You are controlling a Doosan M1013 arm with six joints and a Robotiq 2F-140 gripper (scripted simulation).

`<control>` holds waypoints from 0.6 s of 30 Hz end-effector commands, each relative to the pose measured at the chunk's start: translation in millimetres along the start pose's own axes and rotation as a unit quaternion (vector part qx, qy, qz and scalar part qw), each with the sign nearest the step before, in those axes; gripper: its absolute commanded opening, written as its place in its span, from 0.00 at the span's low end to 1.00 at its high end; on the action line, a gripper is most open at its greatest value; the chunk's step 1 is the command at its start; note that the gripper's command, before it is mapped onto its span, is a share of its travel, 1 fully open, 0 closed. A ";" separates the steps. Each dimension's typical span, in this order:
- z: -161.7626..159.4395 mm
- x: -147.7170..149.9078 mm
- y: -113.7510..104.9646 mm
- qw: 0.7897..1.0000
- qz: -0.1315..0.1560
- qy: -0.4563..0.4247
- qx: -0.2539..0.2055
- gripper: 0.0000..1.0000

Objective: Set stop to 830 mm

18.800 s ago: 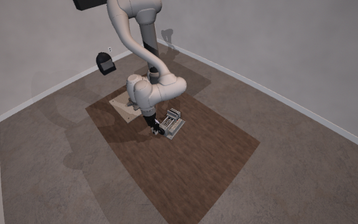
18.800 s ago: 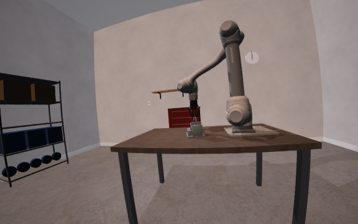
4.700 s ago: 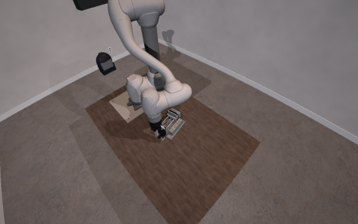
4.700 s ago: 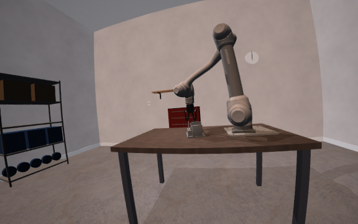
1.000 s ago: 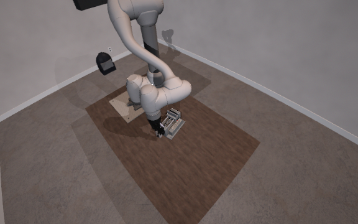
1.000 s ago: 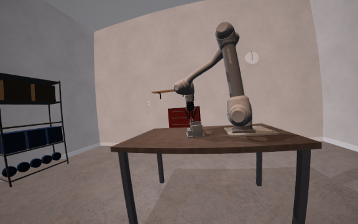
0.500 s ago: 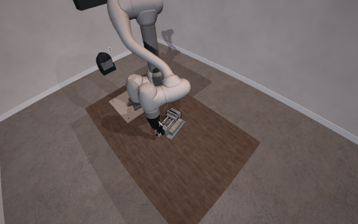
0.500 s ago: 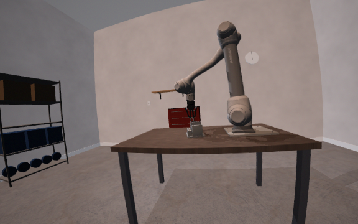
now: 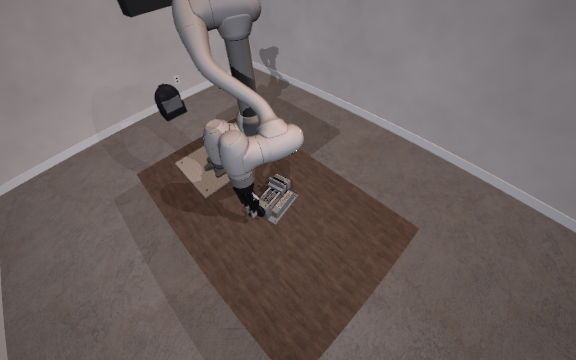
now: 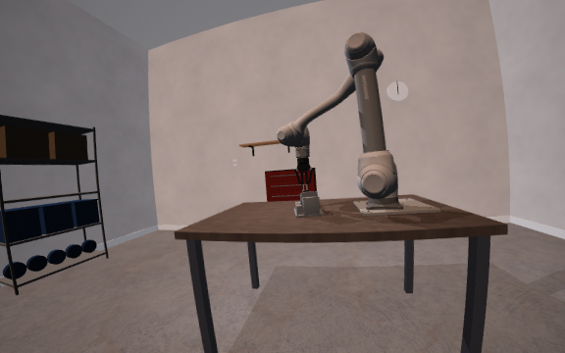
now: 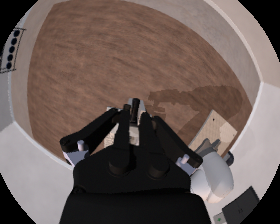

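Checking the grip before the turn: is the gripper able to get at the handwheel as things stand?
Probably yes: the gripper hangs at the stop fixture's near end, fingers closed on something small there, apparently the handwheel. Nothing blocks it.

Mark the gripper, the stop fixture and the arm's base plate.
gripper (image 9: 253,211), top view, fingertips shut on the handwheel
stop fixture (image 9: 280,200), top view, its grey top
base plate (image 10: 427,208), exterior view, free right corner
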State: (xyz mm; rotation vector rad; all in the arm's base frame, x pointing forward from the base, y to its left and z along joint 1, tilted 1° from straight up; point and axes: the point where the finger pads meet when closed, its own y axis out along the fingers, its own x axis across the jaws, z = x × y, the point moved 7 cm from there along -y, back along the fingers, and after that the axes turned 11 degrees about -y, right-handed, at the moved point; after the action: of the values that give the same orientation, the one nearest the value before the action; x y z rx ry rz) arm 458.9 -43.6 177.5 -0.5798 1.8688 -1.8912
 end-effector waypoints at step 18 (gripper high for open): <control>-5.6 28.7 15.7 1.000 -0.001 0.000 0.000 0.04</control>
State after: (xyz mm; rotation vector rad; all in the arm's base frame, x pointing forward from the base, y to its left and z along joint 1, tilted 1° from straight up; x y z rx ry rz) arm 433.8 -54.6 165.0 -0.5837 1.8683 -1.8916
